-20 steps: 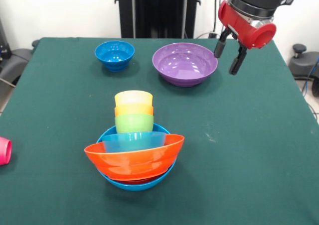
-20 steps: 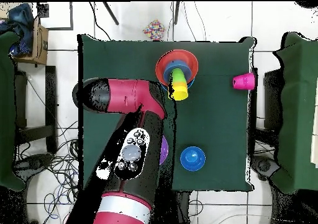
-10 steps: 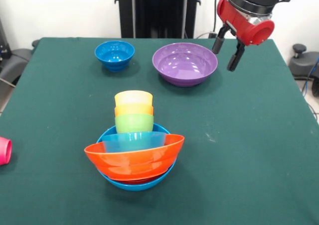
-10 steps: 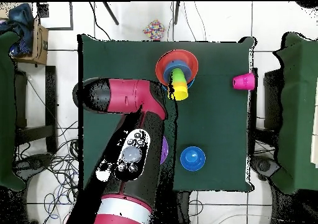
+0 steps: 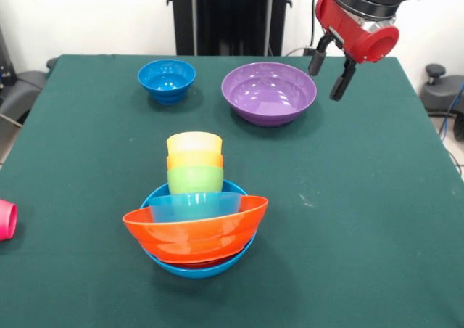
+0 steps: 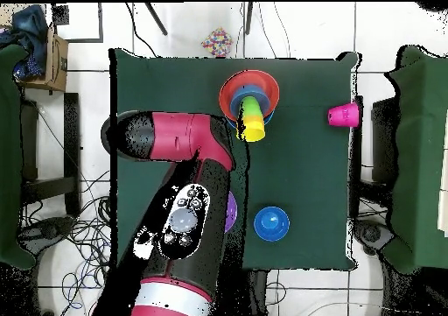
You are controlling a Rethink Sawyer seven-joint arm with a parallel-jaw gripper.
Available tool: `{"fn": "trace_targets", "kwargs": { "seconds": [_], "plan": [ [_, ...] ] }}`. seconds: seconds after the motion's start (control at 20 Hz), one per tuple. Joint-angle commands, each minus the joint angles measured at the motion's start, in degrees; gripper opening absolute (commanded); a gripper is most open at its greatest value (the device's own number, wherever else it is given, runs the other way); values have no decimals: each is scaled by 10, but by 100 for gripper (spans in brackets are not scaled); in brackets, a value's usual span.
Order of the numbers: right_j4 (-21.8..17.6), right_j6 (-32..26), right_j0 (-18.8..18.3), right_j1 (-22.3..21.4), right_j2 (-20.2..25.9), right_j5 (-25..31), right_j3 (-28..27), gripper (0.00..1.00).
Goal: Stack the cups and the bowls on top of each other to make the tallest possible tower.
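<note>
Gripper [image 5: 330, 70]: hanging spread and empty beside the purple bowl [image 5: 269, 92].
Advice: descending squarely over its near rim before closing.

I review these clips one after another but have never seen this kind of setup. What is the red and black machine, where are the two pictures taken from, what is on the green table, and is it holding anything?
The machine is a robot arm ending in a gripper, two black fingers standing open and empty above the table, beside the purple bowl. One picture is taken from across the table, facing the robot; the other looks straight down from above, where the arm covers most of that bowl. On the green cloth stands the tower: light-blue and orange bowls nested at the base, with green, orange and yellow cups above. Apart from it are a small blue bowl and a pink cup lying on its side near the table's edge. Nothing is held.
</note>
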Motion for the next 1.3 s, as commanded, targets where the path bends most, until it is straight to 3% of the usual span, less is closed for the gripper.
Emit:
{"fn": "trace_targets", "kwargs": {
  "seconds": [0.05,0.6,0.95,1.3],
  "plan": [
    [-40,-31,4,-2,30,42,31,100],
    [-36,-13,16,-2,17,76,11,100],
    [-32,-10,8,1,26,-17,51,100],
    [-35,-27,-1,1,36,-33,87,100]
  ]
}}
